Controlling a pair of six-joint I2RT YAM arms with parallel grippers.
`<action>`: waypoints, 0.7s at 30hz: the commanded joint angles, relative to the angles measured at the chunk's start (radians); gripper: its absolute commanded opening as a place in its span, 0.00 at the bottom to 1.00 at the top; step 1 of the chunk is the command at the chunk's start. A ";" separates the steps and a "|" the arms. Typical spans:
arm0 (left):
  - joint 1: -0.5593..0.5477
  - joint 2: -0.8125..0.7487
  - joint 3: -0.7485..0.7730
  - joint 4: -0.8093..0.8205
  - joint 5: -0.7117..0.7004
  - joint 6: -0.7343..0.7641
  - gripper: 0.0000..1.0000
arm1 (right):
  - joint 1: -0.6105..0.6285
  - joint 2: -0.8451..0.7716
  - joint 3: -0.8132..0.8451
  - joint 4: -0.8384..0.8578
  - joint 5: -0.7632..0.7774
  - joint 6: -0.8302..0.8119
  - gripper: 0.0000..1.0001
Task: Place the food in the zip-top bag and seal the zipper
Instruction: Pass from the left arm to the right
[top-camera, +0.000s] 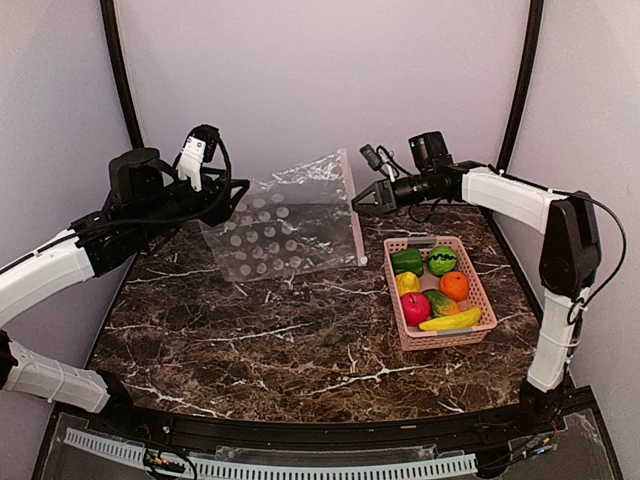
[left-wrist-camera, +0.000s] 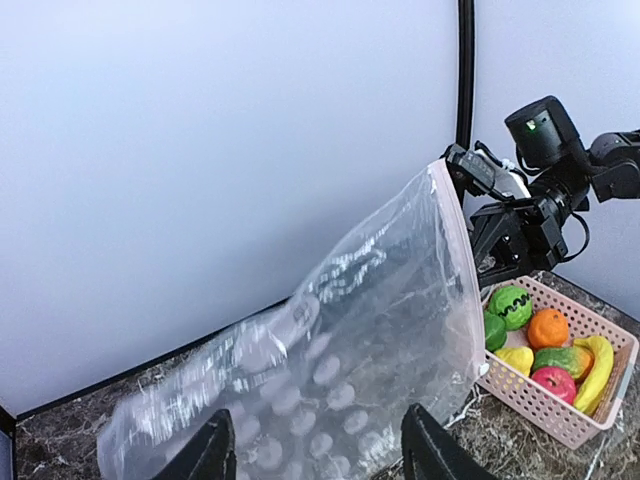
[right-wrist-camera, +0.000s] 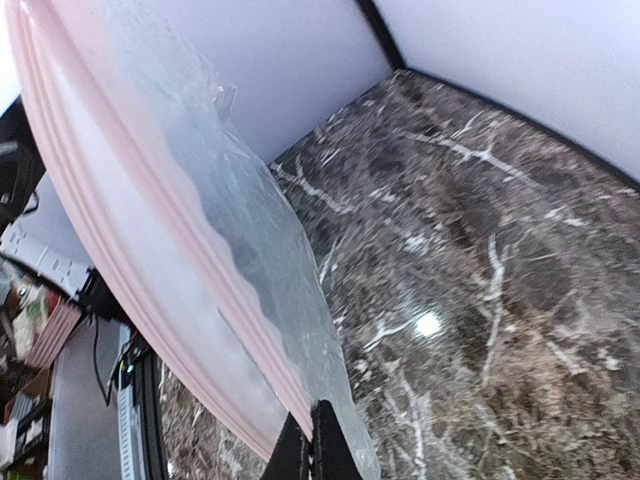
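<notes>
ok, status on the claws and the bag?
Left claw open by bag. Right claw shut on bag at zipper, mouth end raised. Food all in basket, none bagged. Nothing blocking.

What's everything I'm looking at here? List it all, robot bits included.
zip-top bag: one, clear with pale dots, far middle of the table, mouth edge lifted
zipper: one, pale pink strip, along the bag's right edge
food: seven toy pieces, red, orange, yellow, green, all in the basket
basket: one, pink, right side of table
table: one, dark marbled brown
left gripper: one, black, open, near the bag's left end
right gripper: one, black, shut on the zip-top bag at the zipper
</notes>
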 joint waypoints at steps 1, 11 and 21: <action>-0.070 0.032 0.011 0.080 -0.248 -0.141 0.53 | -0.021 -0.120 -0.052 0.269 0.183 0.277 0.00; -0.221 0.221 0.024 0.110 -0.333 -0.402 0.52 | 0.144 -0.044 -0.093 0.282 0.270 0.314 0.00; -0.251 0.331 0.055 0.122 -0.342 -0.515 0.56 | 0.205 -0.002 -0.088 0.294 0.313 0.331 0.00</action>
